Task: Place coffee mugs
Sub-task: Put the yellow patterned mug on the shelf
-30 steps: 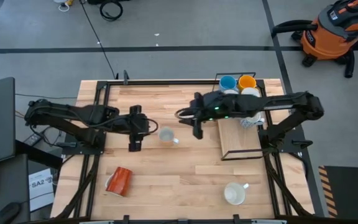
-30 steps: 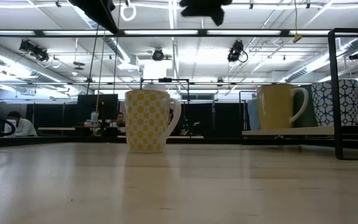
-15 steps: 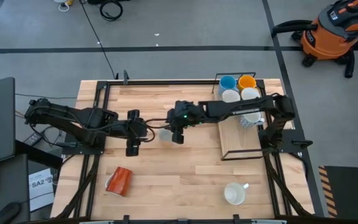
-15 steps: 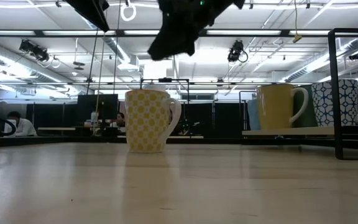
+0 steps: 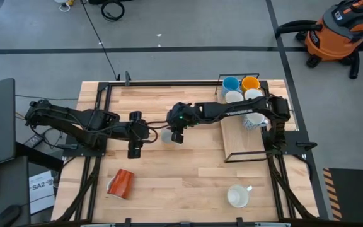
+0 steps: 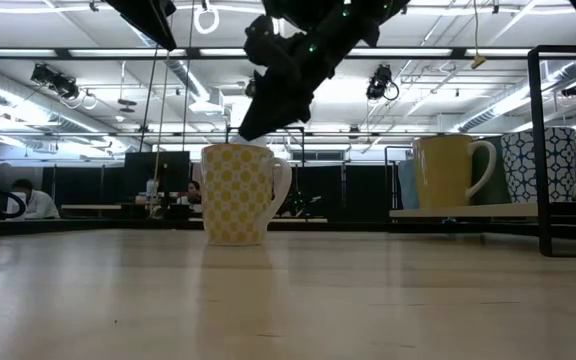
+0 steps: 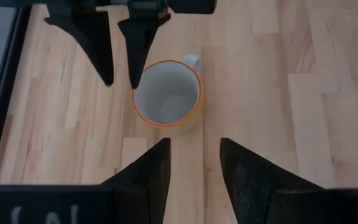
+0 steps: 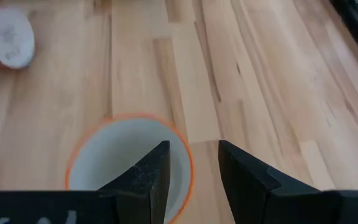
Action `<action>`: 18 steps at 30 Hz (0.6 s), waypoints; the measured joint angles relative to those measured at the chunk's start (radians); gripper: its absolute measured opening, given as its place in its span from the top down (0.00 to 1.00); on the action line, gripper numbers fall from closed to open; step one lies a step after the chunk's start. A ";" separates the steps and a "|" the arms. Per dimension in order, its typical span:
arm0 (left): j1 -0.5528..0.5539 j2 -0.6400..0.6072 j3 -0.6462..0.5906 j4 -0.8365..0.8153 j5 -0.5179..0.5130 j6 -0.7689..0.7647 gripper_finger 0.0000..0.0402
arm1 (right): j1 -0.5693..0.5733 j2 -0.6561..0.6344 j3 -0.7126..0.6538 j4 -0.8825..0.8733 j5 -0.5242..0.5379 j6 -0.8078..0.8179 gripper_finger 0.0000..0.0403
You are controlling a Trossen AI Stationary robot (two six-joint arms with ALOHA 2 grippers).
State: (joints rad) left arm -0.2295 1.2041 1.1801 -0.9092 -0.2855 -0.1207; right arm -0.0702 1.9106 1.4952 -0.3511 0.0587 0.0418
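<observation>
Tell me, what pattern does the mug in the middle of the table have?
The mug is cream with yellow dots, best seen in the low view.

Cream dotted mug upright mid-table, red-orange mug on its side

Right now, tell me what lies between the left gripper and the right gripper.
High view: the yellow-dotted mug stands between left gripper and right gripper, which is open over its rim.

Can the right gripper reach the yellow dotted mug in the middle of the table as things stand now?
Probably yes. The right gripper hangs open just above the dotted mug, one finger over its rim. The left gripper waits open beside it, apart, so nothing seems to block the way.
</observation>
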 joint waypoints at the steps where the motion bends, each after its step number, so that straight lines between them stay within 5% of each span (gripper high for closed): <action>1: 0.000 0.000 0.000 0.000 0.000 0.000 0.64 | -0.002 0.004 0.000 -0.010 0.000 0.000 0.65; 18: 0.000 0.000 0.000 0.008 0.000 0.000 0.64 | -0.006 0.020 -0.011 -0.011 0.029 0.000 0.65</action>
State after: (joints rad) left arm -0.2295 1.2041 1.1801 -0.9009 -0.2855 -0.1204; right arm -0.0761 1.9301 1.4837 -0.3623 0.0875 0.0418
